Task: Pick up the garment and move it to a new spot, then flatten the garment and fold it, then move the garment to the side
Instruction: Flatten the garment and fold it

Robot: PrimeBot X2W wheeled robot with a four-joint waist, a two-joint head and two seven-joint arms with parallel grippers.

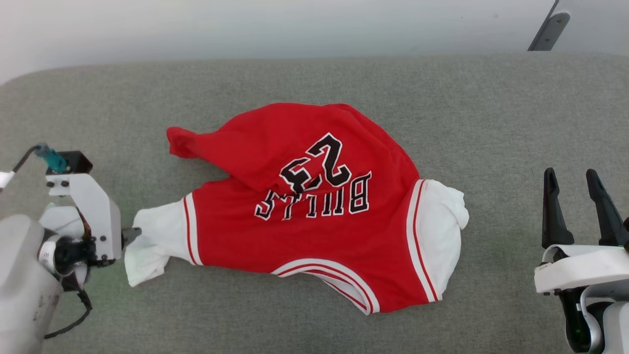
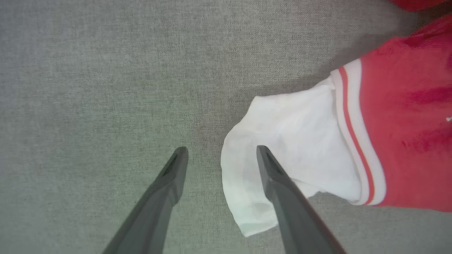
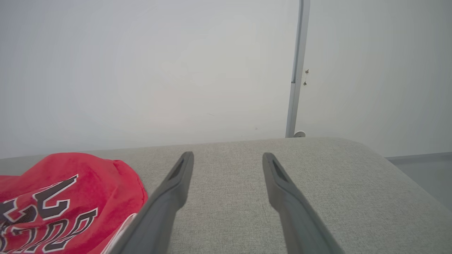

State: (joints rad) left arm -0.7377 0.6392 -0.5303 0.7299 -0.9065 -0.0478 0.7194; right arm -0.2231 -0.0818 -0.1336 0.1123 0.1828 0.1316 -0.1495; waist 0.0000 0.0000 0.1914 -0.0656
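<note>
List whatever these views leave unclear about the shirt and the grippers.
- Head view: fingers of the left gripper, mostly hidden behind its wrist housing.
- Left wrist view: whether one finger touches the white sleeve it overlaps; the garment runs off the right edge.
- Right wrist view: the lettering, cut by the left and bottom edges.

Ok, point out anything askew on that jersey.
The garment lies rumpled, not flat: a red flap is folded over the body beside the number, and the white sleeve by the open left tool is bunched.
</note>
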